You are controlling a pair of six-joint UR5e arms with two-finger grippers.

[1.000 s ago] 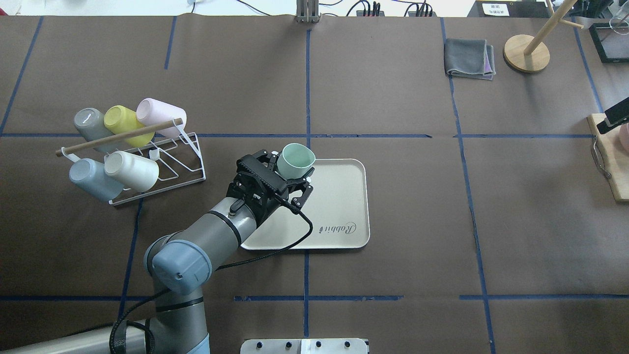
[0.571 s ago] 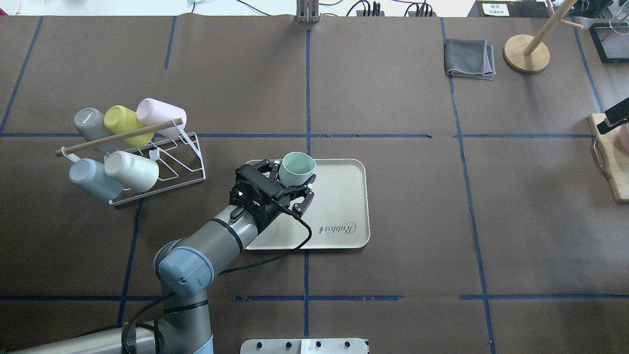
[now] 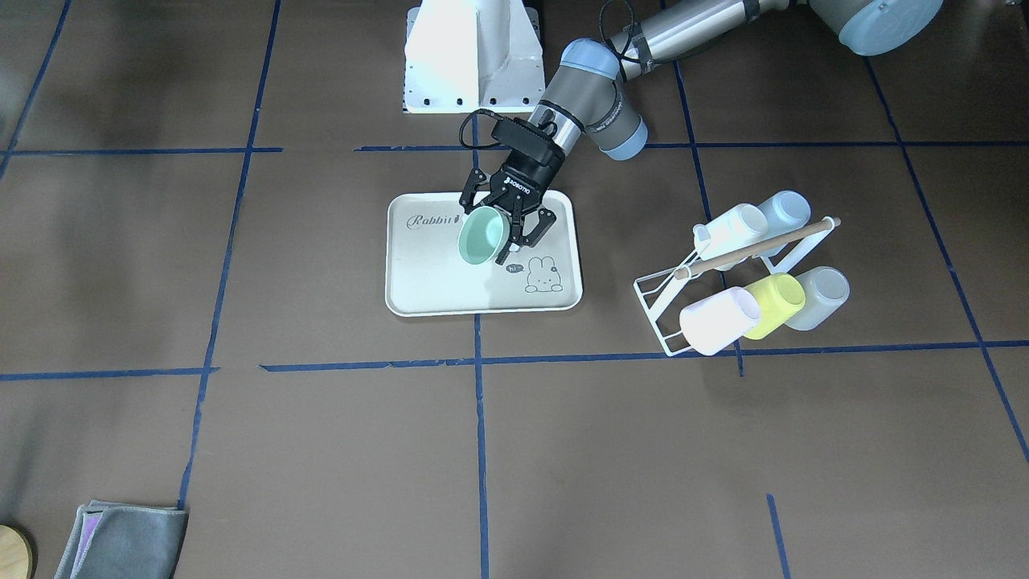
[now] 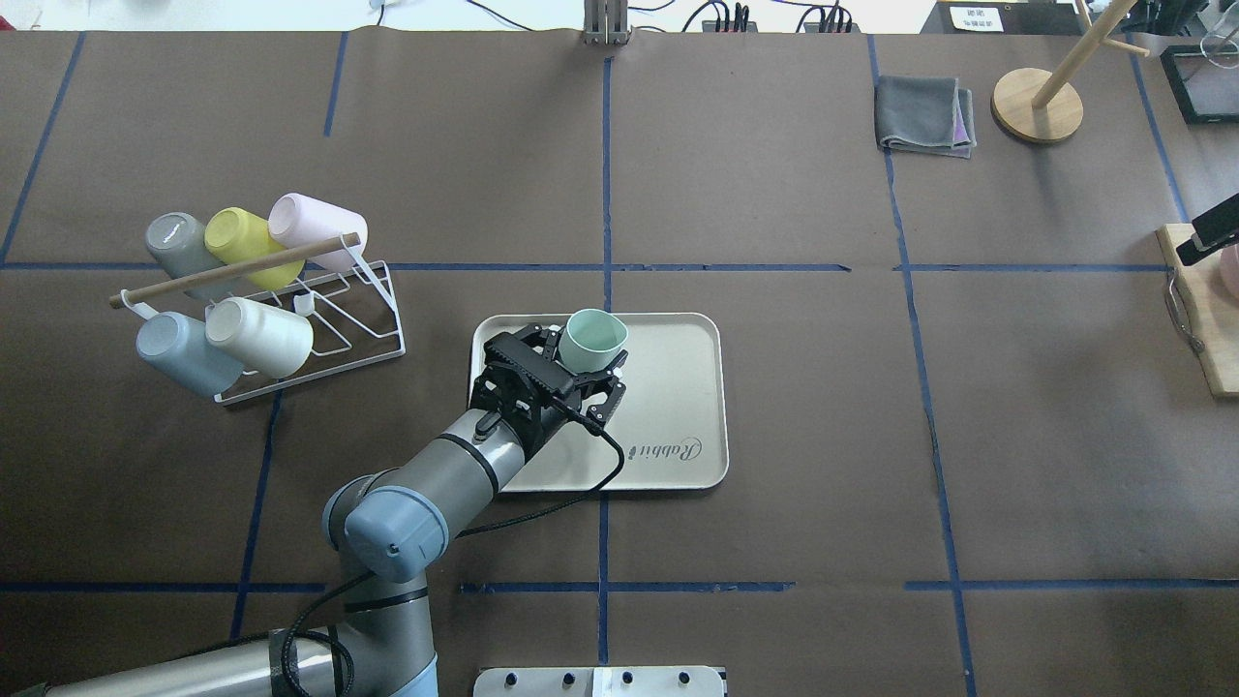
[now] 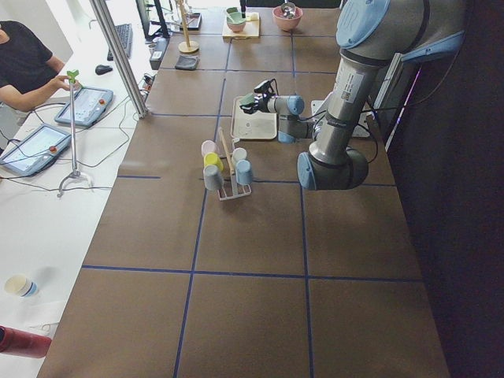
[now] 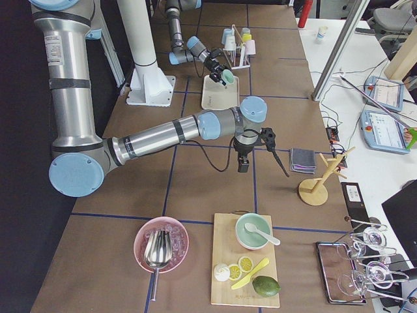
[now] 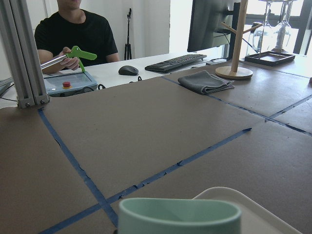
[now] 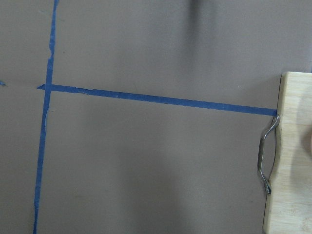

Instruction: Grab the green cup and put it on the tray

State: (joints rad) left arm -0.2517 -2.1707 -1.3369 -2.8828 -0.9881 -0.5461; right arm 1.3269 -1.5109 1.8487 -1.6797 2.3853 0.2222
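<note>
Mid-bench, nearer robot edge: tray [image 4: 678, 378]. Above its far half: green cup [image 4: 593, 337]. Left of tray: cup rack [image 4: 334, 324]. Near far-right corner: folded cloth [image 4: 924, 114], wooden stand [image 4: 1037, 105].

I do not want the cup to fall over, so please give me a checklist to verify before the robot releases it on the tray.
1. Left tool shut on green cup: ok.
2. Cup over the tray, inside its rim: ok.
3. Cup upright: no; it looks tilted in the front-facing view.
4. Cup base resting on the tray: cannot tell.
5. Cup rack apart from the tray: ok.
</note>
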